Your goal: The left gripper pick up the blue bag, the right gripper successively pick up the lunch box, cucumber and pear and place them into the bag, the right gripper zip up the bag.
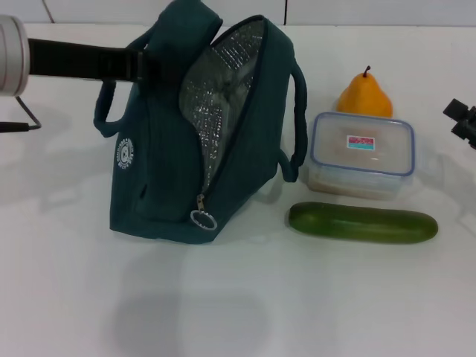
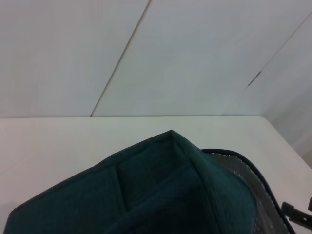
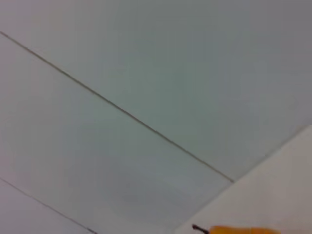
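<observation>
The blue bag stands on the white table, its zip undone and the silver lining showing. My left gripper reaches in from the left and is shut on the bag's top edge by the handle; the left wrist view shows the bag's teal top right below it. To the right of the bag lies the lunch box, with the pear behind it and the cucumber in front. My right gripper hovers at the right edge, open and holding nothing. The pear's top just shows in the right wrist view.
The zipper's ring pull hangs at the bag's lower front. A thin black cable lies at the far left. The white table runs bare in front of the bag, and a pale wall stands behind it.
</observation>
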Robot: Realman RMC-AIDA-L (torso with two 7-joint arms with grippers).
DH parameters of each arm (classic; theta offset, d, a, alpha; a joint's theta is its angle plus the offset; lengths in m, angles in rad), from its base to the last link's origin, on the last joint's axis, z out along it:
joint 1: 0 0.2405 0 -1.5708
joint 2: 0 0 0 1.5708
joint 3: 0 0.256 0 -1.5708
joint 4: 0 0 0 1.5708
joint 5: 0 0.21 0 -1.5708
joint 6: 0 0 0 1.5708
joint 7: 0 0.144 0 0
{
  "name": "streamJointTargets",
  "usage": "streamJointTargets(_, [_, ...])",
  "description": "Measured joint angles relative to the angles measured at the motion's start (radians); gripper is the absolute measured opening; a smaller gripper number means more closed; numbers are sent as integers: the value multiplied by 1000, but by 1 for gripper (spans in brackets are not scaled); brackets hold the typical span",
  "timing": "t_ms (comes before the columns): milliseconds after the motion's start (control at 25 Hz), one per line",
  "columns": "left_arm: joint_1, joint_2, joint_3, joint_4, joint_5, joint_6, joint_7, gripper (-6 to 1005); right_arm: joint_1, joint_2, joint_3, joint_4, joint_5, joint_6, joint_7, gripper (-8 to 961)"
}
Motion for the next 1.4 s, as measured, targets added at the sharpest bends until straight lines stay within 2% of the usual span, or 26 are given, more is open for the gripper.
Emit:
streamJointTargets(40, [0, 0, 0, 0, 0, 0, 0, 54, 4, -17, -5, 1, -27, 2, 58, 870])
streamJointTargets(360, [-20, 1, 0, -20, 3, -9, 4, 54, 34, -61, -6, 2, -152, 20, 230, 864])
streamJointTargets(480, [-21, 2, 0, -20, 2, -11, 5, 54, 43, -69, -4, 2, -174, 34, 258, 862])
streamJointTargets(600, [-23, 2, 0, -21, 2, -12, 6, 54, 48, -65, -4, 2, -181, 59, 266, 860])
streamJointTargets(1040, [-39, 4, -4, -34, 5, -12, 24, 54, 70, -18, -5, 7, -196, 91, 268, 852])
streamJointTargets(1400, [-45, 4, -7, -40, 6, -12, 45, 54, 88, 3, -11, 14, -196, 106, 267, 846])
